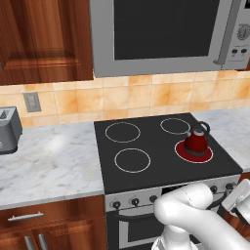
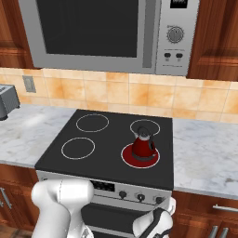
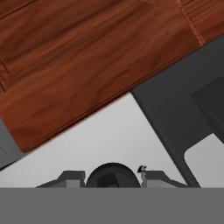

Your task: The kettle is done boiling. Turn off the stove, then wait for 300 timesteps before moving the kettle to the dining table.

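hand view puts the two-finger gripper (image 3: 113,177) right up against the steel front panel, its dark fingertips (image 3: 70,177) standing either side of a round dark knob (image 3: 113,175). the jaws bracket the knob closely, but whether the pads actually press on it i cannot tell; they are neither wide apart nor fully closed.

the small squat red kettle (image 1: 196,141) with its dark arched handle sits upright on the front right burner ring (image 1: 194,151), which glows red, so the black glass stove (image 1: 146,141) looks to be on and the first step not yet done. the same kettle (image 2: 142,145) shows on the glowing ring in the right base view, well apart from the hand working below at the knob row.

what could go wrong: if the fingers grip off-centre or only lightly, they may slip round the knob when the wrist turns, and the burner would stay lit. the knobs sit close together in a row, so the one between the fingers may belong to a different burner than the glowing one.

hard to make out: any marking on the knob, and its pointer position, are too small to read. in the left base view the white arm (image 1: 195,210) covers part of the panel, and the hand is cut off at the right edge.
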Controlling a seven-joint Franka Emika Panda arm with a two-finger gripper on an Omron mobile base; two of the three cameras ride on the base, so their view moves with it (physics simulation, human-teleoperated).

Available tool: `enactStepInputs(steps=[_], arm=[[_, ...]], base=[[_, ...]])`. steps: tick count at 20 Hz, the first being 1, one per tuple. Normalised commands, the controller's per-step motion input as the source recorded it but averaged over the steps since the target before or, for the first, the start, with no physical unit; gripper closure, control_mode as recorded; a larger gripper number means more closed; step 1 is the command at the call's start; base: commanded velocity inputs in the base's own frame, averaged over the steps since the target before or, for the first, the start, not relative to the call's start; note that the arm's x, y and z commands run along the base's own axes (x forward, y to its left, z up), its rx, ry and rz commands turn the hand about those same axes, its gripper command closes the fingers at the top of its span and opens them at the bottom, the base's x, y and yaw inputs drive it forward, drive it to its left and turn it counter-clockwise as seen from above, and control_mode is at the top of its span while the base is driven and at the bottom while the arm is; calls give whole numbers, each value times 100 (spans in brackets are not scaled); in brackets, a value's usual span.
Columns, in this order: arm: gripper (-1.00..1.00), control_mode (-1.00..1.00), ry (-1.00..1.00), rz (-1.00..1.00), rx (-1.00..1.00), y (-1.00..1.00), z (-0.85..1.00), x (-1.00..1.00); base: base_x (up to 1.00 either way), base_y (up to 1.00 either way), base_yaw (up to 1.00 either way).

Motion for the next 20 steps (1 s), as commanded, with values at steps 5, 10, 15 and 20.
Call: enactStepInputs(steps=[5,10,15,20], arm=[[100,-100,4,0,18,0,-10,0],[100,-100,6,0,25,0,-17,0],[100,-100,5,0,24,0,-17,0],[100,-100,6,0,25,0,-17,0]], base=[[0,0,0],[0,0,0],[0,0,0],[0,0,0]])
